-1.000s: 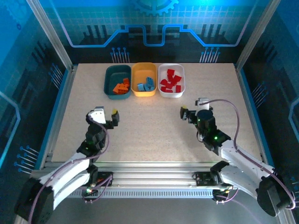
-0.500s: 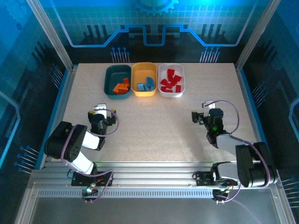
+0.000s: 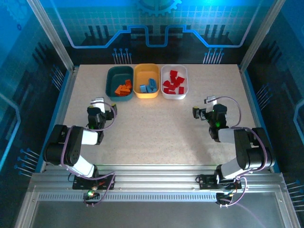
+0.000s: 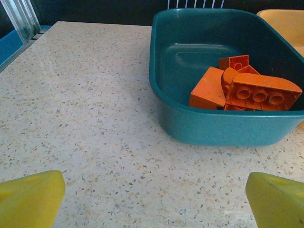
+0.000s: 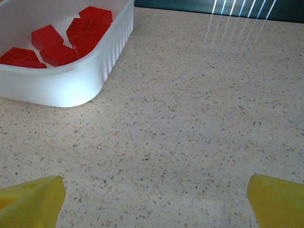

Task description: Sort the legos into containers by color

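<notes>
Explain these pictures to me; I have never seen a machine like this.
Two robot arms are bolted at the near edge of a speckled table. The overhead picture looks down from behind them; the other two come from a camera on each wrist, so yellow fingertips show in their bottom corners. The left end effector and right end effector are open, holding nothing. Toward the far edge stand three plastic tubs: a dark teal tub with orange studded bricks, a yellow-orange tub with light blue bricks, a white tub with red bricks.

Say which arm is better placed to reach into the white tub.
Right: the open right gripper sits nearer the white tub; the left gripper faces the teal tub.
</notes>
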